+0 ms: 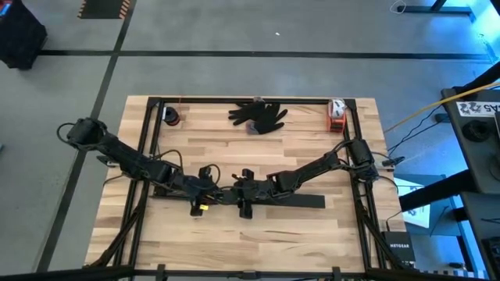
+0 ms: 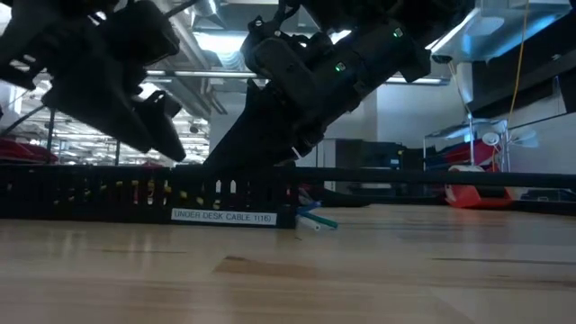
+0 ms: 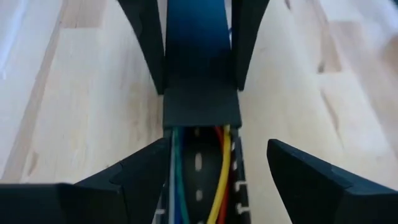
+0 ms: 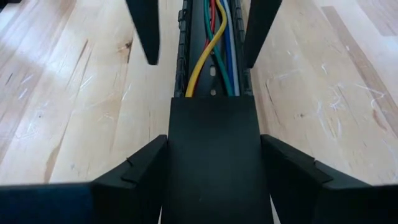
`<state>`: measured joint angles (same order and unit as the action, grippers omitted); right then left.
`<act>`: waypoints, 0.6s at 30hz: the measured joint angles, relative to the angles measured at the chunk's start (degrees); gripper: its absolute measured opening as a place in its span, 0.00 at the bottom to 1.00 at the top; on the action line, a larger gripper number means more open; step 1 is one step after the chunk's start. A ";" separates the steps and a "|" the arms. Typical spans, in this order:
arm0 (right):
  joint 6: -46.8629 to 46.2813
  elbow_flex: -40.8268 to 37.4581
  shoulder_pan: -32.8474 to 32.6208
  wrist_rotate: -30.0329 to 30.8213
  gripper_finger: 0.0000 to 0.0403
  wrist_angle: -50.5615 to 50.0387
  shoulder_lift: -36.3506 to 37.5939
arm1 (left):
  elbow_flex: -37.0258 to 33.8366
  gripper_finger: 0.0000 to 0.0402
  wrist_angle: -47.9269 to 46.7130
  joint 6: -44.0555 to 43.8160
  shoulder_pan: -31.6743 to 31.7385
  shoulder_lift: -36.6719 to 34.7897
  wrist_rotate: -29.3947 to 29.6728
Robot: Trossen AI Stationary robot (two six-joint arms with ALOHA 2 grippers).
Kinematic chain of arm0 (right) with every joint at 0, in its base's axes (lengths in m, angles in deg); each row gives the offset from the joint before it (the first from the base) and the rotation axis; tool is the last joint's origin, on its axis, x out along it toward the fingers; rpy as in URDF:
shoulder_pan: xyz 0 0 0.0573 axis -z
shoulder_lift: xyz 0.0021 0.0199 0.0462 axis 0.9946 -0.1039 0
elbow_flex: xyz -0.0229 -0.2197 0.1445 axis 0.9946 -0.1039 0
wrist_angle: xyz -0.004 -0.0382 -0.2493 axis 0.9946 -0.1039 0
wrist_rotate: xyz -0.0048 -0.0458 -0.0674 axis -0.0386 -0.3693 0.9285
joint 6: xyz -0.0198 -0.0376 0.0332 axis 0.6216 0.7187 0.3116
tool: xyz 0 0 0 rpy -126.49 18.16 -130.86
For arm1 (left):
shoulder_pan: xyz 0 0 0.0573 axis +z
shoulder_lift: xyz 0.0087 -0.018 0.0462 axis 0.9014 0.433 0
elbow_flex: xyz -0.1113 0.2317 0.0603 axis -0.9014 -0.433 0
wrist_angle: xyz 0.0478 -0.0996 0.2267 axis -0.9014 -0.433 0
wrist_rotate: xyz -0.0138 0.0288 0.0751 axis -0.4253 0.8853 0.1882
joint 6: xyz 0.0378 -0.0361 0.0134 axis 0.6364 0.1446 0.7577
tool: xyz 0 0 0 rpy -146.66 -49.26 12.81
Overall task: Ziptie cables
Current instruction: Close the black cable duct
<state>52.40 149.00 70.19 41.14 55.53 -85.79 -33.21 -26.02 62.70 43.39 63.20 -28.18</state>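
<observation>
A long black slotted channel (image 1: 180, 195) lies flat across the middle of the table. The cables (image 3: 217, 180), thin yellow, green, red and grey wires, run inside it. A flat black cover (image 4: 214, 168) closes its right stretch. Wire ends (image 2: 315, 219) stick out of one channel end. My right gripper (image 4: 213, 138) (image 1: 246, 195) is shut on the covered stretch. My left gripper (image 3: 217, 142) (image 1: 205, 193) stands open astride the uncovered stretch, one finger (image 3: 146, 168) close beside the channel wall and the other (image 3: 305, 174) well clear. My right gripper pinches the cover's two long sides (image 4: 177, 143) between its two fingers. The fingers slant down from the table's right side and lie along the channel, which rests flat on the table. My left gripper has one finger right beside the channel wall (image 3: 168, 155). I cannot tell whether it touches.
A black glove (image 1: 258, 115), a red and white object (image 1: 336, 117) and a small dark roll (image 1: 170, 115) lie along the far edge. A black frame (image 1: 148, 156) runs round the table. Bare wood lies between the channel and the near edge.
</observation>
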 joint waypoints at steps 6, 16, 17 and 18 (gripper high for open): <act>0.14 0.00 0.00 -0.14 0.54 0.07 0.00 | -2.73 0.63 -0.07 -2.74 0.01 0.00 0.40; 0.17 0.00 0.00 -0.11 0.54 0.22 0.00 | -5.52 0.62 5.06 -3.31 -0.04 0.02 1.14; 0.20 0.00 0.00 -0.11 0.54 0.23 0.00 | -5.54 0.62 5.37 -2.80 -0.04 0.08 1.14; 0.21 0.00 0.00 -0.10 0.54 0.22 0.00 | -5.54 0.62 5.54 -2.37 -0.04 0.09 1.15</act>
<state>52.61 149.00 70.19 41.04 55.75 -85.79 -38.75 -20.48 60.33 43.35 63.29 -27.03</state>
